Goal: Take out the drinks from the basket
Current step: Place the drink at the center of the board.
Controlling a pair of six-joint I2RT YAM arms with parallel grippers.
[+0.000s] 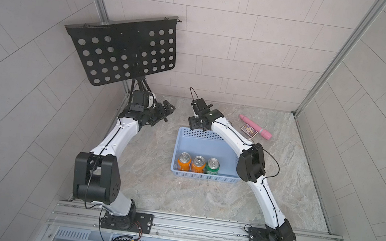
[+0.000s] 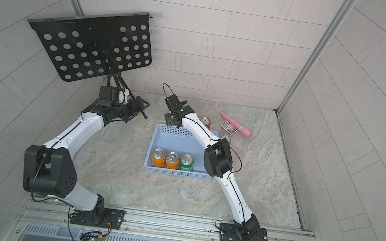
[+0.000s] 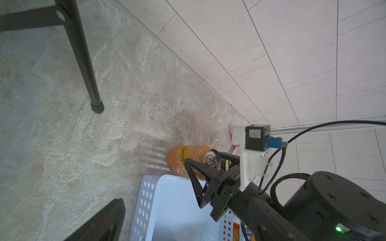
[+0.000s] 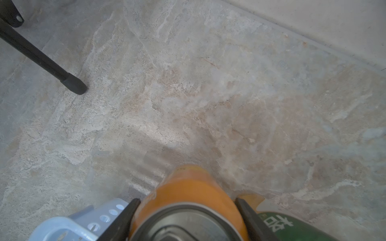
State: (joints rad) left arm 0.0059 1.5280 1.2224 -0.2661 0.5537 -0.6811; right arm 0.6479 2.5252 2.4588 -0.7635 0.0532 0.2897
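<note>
My right gripper point(image 1: 197, 124) point(image 4: 188, 208) is shut on an orange can point(image 4: 188, 187) point(image 3: 179, 162), just beyond the far wall of the light blue basket point(image 1: 209, 141) point(image 2: 179, 139). A dark green-and-white can point(image 4: 292, 227) stands right beside it. In the basket's near left corner stand two orange cans point(image 1: 184, 161) point(image 1: 198, 164) and a green can point(image 1: 212, 166). In a top view, a red can point(image 2: 205, 122) and another can point(image 2: 225, 139) stand outside, behind the right arm. My left gripper point(image 1: 165, 110) is open and empty, to the far left of the basket.
A black perforated music stand point(image 1: 125, 50) rises at the far left, and its leg point(image 3: 83, 54) rests on the floor. A pink tube point(image 1: 255, 126) and a small patterned card box point(image 1: 249, 130) lie at the far right. Tiled walls enclose three sides.
</note>
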